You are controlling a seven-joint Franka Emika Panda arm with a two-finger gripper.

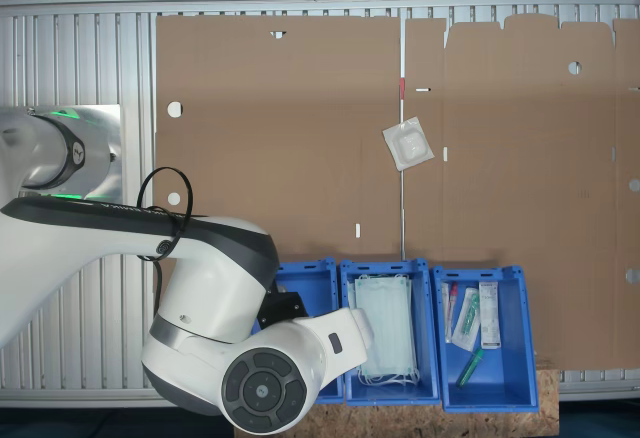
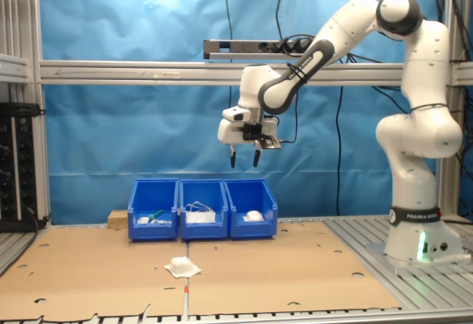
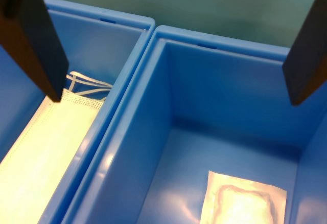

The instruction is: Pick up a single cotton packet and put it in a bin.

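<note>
One cotton packet (image 3: 244,204) lies in bin (image 3: 225,106) right below claw (image 2: 245,159), fingers apart, empty.

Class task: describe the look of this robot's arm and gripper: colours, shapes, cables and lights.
The arm is built from glossy white rounded segments with dark grey joints; a black cable loops along it. Its base carries a black band and a green light. The gripper has a white body and two flat dark fingers.
</note>
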